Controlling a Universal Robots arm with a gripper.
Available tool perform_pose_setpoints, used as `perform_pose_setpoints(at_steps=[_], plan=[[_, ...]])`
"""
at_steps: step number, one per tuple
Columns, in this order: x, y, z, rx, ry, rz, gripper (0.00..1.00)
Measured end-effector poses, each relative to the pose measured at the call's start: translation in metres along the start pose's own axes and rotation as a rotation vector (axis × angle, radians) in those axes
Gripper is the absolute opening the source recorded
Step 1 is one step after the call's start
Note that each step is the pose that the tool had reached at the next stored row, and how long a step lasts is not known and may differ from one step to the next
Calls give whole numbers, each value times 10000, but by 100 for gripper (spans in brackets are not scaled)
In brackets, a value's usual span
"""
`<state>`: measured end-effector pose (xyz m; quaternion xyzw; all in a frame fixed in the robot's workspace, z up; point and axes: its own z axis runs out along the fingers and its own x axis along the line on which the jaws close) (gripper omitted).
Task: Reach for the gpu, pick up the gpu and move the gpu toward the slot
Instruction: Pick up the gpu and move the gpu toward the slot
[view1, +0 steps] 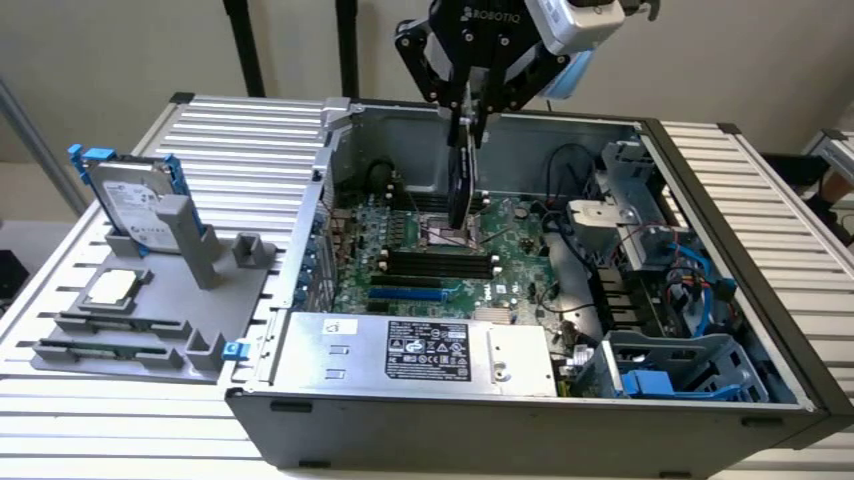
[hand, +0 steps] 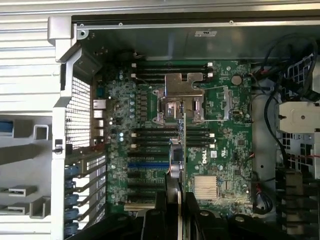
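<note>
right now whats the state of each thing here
gpu: held edge-on, hanging over the motherboard
pincer: shut on the gpu
computer case: side open
cpu socket: latch plate open
hard drive: upright in the grey holder

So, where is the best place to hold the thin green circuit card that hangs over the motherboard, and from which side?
By its upper edge, from above: the thin green circuit card hangs vertically, edge-on, so its flat faces suit the black pincer, which already clamps it there, leaving the lower edge free above the green motherboard.

One gpu (view1: 463, 180), one hard drive (view1: 131, 200), one computer case (view1: 534, 420), one chip (view1: 112, 288).
</note>
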<state>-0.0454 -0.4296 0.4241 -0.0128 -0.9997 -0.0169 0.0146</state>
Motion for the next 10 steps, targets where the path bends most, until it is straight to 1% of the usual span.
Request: perform_pose_setpoints(at_steps=[3,10], plan=[[-42,2,-1,3,5,-61,26],[-46,3,-1,3,7,-61,26]])
